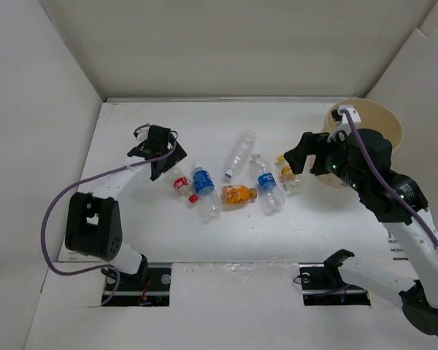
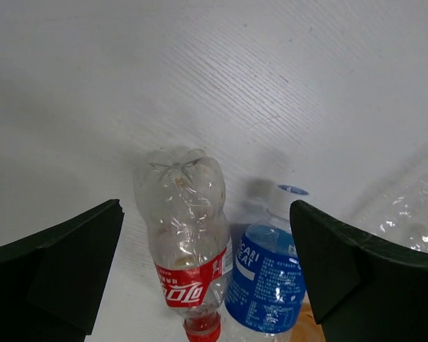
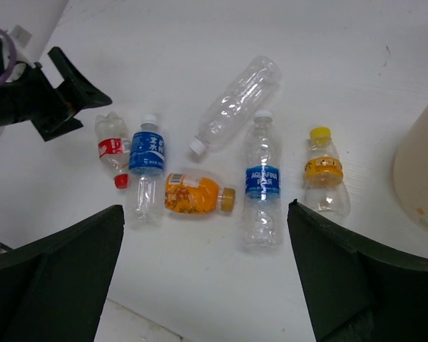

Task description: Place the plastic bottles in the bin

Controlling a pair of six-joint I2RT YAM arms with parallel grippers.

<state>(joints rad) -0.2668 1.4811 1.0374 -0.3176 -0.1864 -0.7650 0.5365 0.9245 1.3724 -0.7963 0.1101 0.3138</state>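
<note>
Left gripper [image 2: 205, 206] and right gripper [image 3: 205, 208] stand wide open, empty; the left should straddle the red-labelled bottle [image 2: 185, 242] mid-body before closing.

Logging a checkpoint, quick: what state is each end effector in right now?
Left end effector: open, holding nothing.
Right end effector: open, holding nothing.

Lab test cell: white board walls [image 1: 36, 109] boxing in white tabletop [image 1: 204, 244].
</note>
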